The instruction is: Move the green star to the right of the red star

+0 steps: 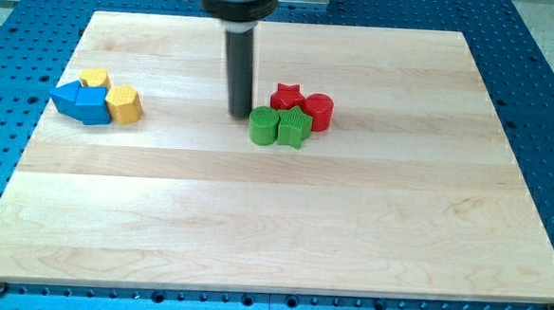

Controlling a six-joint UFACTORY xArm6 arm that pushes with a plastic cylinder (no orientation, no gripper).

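Observation:
The green star (296, 127) lies near the board's middle, just below the red star (286, 97) and touching it. A green cylinder (263, 126) sits against the green star's left side. A red cylinder (318, 111) sits to the right of the red star and at the green star's upper right. My tip (239, 113) stands on the board just left of the green cylinder's top edge and left of the red star, close to both.
At the view's left a cluster holds a blue block (82, 102), a yellow hexagonal block (124, 103) and a smaller yellow block (93, 77). The wooden board (273, 221) rests on a blue perforated table.

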